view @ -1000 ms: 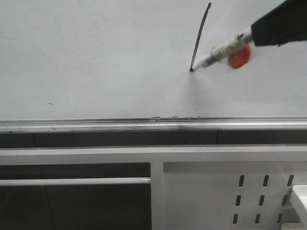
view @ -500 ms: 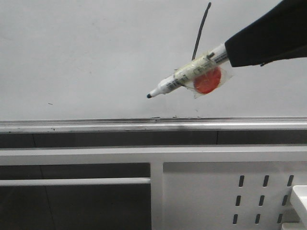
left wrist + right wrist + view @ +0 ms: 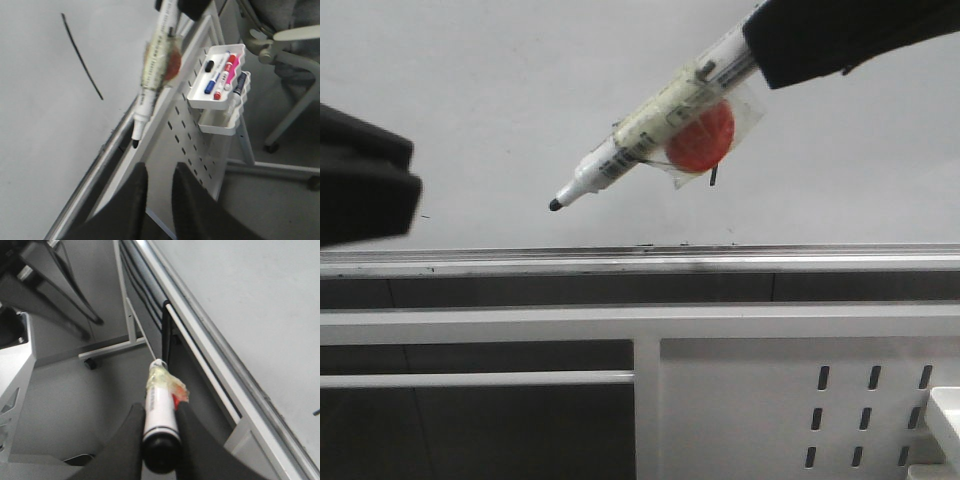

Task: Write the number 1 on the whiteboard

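The whiteboard (image 3: 500, 90) fills the upper front view, with a metal rail (image 3: 620, 262) along its bottom edge. My right gripper (image 3: 760, 48) is shut on the white marker pen (image 3: 640, 135), which carries tape and a red blob (image 3: 705, 135). The pen's black tip (image 3: 556, 204) points down-left, off the board. The number 1 is hidden behind the pen in the front view. It shows in the left wrist view as a thin slanted black stroke (image 3: 82, 57). My left gripper (image 3: 413, 172) is at the left edge, empty, its fingers (image 3: 137, 185) a narrow gap apart.
A white panel with slotted holes (image 3: 880, 400) stands below the rail. A small white tray (image 3: 220, 75) with several coloured markers hangs on it. An office chair (image 3: 290, 40) stands beyond. Stand legs with a castor (image 3: 90, 362) are on the floor.
The right gripper has pulled the pen off the stroke's lower end, moving left and nearer the camera. The left gripper has come into the front view at the left edge.
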Robot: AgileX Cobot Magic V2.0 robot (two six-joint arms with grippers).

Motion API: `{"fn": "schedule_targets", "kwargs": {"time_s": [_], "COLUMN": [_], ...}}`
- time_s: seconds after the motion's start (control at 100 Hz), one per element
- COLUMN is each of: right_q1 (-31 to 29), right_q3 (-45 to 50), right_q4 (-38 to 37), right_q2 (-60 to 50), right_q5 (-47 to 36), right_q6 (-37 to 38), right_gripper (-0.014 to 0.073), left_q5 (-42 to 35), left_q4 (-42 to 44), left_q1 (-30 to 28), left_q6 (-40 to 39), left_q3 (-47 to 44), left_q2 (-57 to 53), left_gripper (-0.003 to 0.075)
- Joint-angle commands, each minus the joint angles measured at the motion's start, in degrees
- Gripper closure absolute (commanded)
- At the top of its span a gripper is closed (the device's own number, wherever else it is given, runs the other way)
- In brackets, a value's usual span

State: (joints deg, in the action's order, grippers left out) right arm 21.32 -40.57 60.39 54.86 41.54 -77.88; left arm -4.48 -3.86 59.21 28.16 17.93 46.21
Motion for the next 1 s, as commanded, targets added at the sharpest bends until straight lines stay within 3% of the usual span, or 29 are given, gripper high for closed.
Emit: {"fn": "schedule_targets", "kwargs": {"time_s": [0.0, 0.11, 0.24, 0.7, 0.88, 0.99], "right_q1": [-0.2, -0.2, -0.2, -0.2, -0.2, -0.2], "right_q3": [-2.9, -3.8, -4.2, -4.2, -4.2, -4.2], "right_q4": [1.0, 0.8, 0.1, 1.4, 1.7, 1.7], "right_q2": [0.5, 1.0, 1.1, 1.4, 1.4, 1.4], "right_q5": [1.3, 2.3, 2.2, 3.7, 3.8, 3.8], "right_q6": [0.0, 0.0, 0.0, 0.0, 0.0, 0.0], "right_gripper": [0.0643, 0.0643, 0.0643, 0.0643, 0.0643, 0.0643], "left_q5": [-4.3, -6.5, -13.0, -16.8, -17.0, -17.5], "left_q4": [0.5, 0.5, 0.1, -0.2, -0.2, -0.2], "left_q1": [1.6, 1.5, 1.2, 0.2, 0.2, 0.2], "left_q6": [-0.6, -0.5, -0.1, 0.1, 0.1, 0.1], "left_q3": [3.1, 5.2, 7.2, 10.2, 10.2, 10.2], "left_q2": [3.3, 7.8, 12.2, 19.4, 20.4, 20.4], "left_gripper": [0.0454, 0.0365, 0.0365, 0.0369, 0.0437, 0.0561]}}
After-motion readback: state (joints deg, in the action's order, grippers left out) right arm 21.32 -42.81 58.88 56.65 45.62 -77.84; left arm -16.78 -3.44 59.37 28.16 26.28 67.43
